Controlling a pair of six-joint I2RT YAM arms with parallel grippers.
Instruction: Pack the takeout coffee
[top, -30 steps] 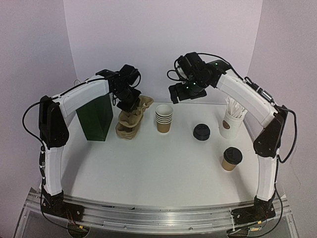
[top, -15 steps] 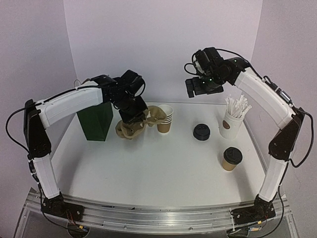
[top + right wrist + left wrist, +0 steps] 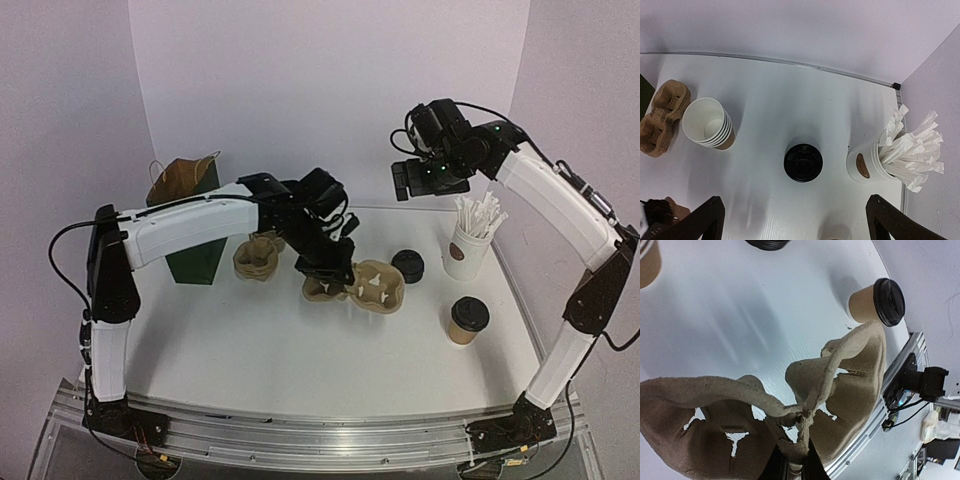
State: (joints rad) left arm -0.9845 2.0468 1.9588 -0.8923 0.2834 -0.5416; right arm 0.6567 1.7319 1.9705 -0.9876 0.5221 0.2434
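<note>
A green bag (image 3: 200,262) stands at the far left of the table (image 3: 300,360), with a stack of cup carriers (image 3: 256,260) just beside it. The left gripper (image 3: 322,270) is clamped on the middle ridge of a single cup carrier (image 3: 372,286), holding it tilted over the table's middle. Behind it are a stack of paper cups (image 3: 707,123) and black lids (image 3: 407,265). The right gripper (image 3: 428,180) hangs high, jaws spread wide and holding nothing. A white cup (image 3: 466,250) holds wrapped sticks. The takeout coffee (image 3: 467,320) stands upright near the right edge, in front of that cup and apart from both grippers.
</note>
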